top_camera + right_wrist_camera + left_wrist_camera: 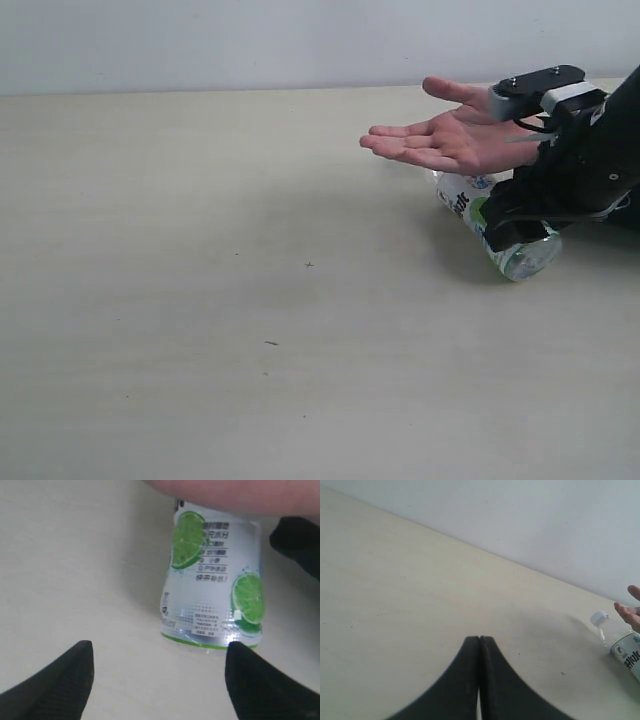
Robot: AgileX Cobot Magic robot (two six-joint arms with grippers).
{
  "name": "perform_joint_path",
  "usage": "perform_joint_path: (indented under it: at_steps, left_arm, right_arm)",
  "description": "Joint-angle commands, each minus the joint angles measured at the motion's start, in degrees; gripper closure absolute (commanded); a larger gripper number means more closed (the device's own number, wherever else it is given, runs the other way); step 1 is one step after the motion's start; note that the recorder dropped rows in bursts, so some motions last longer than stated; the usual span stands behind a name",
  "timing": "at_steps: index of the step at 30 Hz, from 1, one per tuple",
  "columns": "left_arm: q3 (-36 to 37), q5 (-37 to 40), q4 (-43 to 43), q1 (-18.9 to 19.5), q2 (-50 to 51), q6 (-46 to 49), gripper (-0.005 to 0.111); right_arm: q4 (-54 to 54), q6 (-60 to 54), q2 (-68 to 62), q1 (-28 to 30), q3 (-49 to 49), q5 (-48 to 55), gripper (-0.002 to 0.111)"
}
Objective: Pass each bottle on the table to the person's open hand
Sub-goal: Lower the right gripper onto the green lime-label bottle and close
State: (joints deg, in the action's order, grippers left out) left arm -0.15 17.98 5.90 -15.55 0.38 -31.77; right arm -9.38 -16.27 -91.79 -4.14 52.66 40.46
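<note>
right tool (pixel 159 652) spread wide to straddle the bottle (pixel 212 590) lying at 3 o'clock under the hand (pixel 450 140); left tool (pixel 479 640) clenched, empty.

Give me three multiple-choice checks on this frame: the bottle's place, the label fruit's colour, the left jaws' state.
1. Where is the bottle?
A. Standing upright on its base
B. On its side on the table, just below the open hand
C. Held up in the air

2. What colour is the fruit on its label?
A. Red
B. Orange
C. Green

3. How do the left jaws stand?
A. Shut, holding nothing
B. Wide open
C. Shut on the bottle

Answers:
1 B: the exterior view shows it lying on the wood under the hand.
2 C: the right wrist view shows green lime slices.
3 A: the left wrist view shows them pressed together, with the bottle off to one side.
</note>
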Motion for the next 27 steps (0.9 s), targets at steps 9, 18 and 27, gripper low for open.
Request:
perform_joint_path:
  at_steps: [9,18,27]
  left_arm:
    - [0.1,-0.1,-0.1,0.3,0.1,-0.1,0.107]
    - [0.1,-0.1,-0.1,0.3,0.1,-0.1,0.107]
    - [0.1,-0.1,-0.1,0.3,0.1,-0.1,0.107]
  right_arm:
    - [5.7,7.0,-4.8,-0.3,4.4,-2.4,0.036]
    - [6.9,9.1,-10.6,-0.3,7.6,-3.2,0.036]
    - [6.9,9.1,-14.9,-0.3,9.0,-6.8,0.036]
